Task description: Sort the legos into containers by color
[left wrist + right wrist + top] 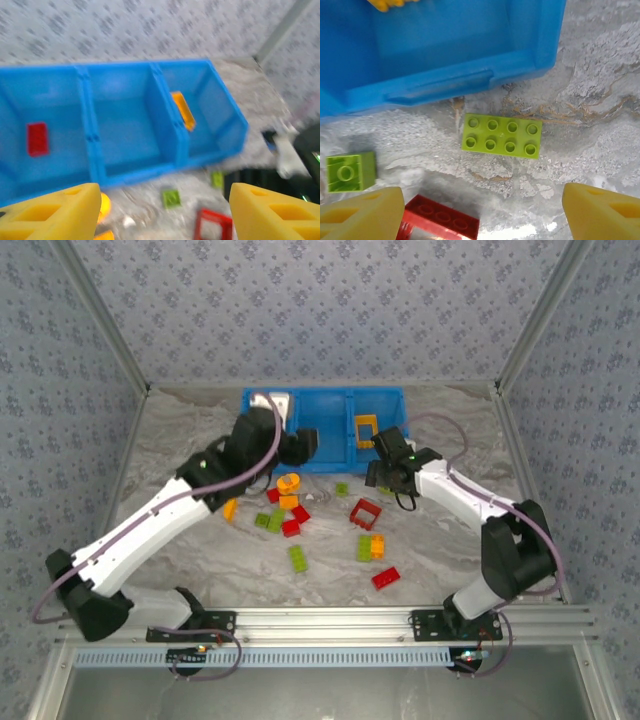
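Left wrist view: left pincer (165, 212) spread, empty, facing blue tray (135, 172); red brick (38, 138) in its 9 o'clock compartment, orange brick (183, 111) at 3 o'clock. Right pincer (482, 212) spread over lime brick (501, 135) on table (600, 130).

Top cam looks down from behind, whole table (450, 570) in frame. Left wrist cam faces the tray (125, 135) at a slant, right wrist cam points straight down, close. All three share it.

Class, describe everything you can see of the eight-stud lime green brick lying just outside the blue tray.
The brick is a lime green block of glossy plastic with eight round studs in two rows of four. It lies flat, studs up, slightly skewed, on the marbled table, near the blue tray wall but apart from it. Only the table touches it.
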